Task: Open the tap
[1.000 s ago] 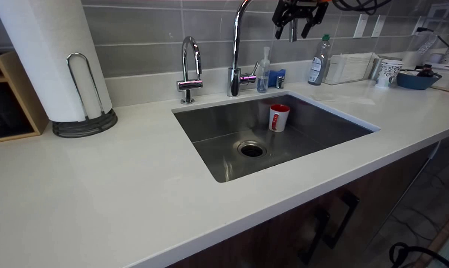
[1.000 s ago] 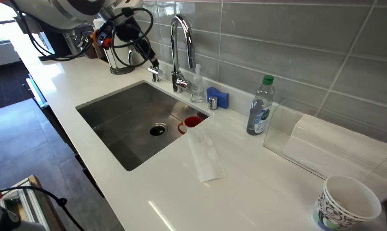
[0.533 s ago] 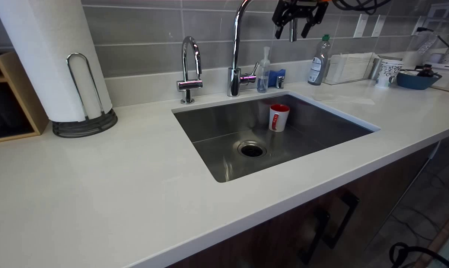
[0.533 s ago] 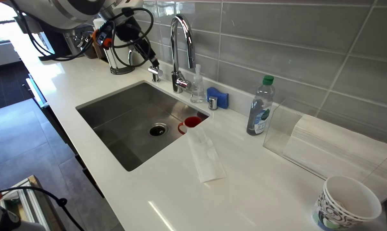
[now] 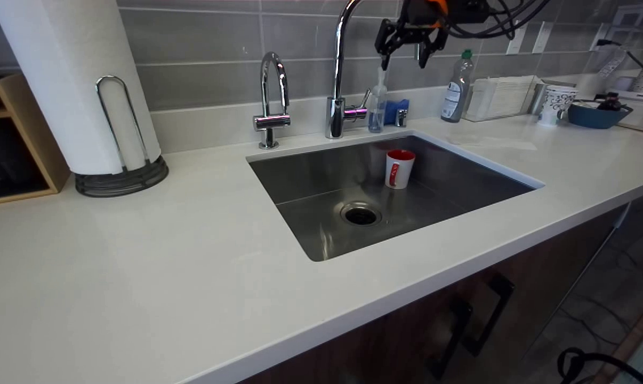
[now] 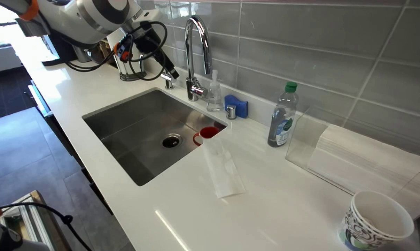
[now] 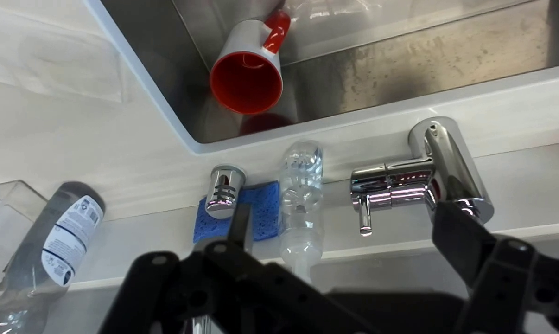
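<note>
From the drain (image 5: pixel 361 214) in an exterior view, the tap (image 5: pixel 336 118) stood at half past eleven, behind the sink (image 5: pixel 311 181). The gripper (image 5: pixel 404 65) hung at half past twelve, fingers (image 7: pixel 465 246) apart, nothing held.

Possible faults, left to right: an off-centre pinch could slip off the polished lever (image 7: pixel 364 215); closing at that pose could topple the dispenser (image 7: pixel 301 208), since the wrist view showed both between the fingers; lateral travel could strike the spout (image 6: pixel 207 64).

The white counter (image 5: pixel 167 266) carried the roll (image 5: pixel 76 90) at 10 o'clock and the small tap (image 5: pixel 271 122) at half past ten; the mug (image 5: pixel 399 173) sat in the sink at half past one. In an exterior view, grey floor (image 6: pixel 29 150) lay at 9 o'clock from the drain, tiled wall (image 6: pixel 318 38) at 2.
</note>
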Robot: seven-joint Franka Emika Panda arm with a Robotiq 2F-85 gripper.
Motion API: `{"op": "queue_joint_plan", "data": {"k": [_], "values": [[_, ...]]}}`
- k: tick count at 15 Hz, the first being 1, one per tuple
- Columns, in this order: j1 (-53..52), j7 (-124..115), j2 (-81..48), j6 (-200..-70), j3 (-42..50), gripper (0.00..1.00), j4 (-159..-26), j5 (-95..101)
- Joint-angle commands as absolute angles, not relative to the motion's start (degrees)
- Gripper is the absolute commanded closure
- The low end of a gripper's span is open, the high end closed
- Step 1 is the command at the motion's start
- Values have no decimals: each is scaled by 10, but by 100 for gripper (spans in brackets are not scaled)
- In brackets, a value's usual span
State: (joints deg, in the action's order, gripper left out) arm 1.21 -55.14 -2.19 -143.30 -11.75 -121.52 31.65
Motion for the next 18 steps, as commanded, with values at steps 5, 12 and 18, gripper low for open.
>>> {"op": "queue_joint_plan", "data": {"k": [5, 12, 18], "values": [[-58, -652, -128, -1442, -40, 16, -1117, 349], [-100, -683, -194, -1458, 12, 49, -1051, 351], [-126, -675, -234, -1473, 41, 53, -1011, 345]]}}
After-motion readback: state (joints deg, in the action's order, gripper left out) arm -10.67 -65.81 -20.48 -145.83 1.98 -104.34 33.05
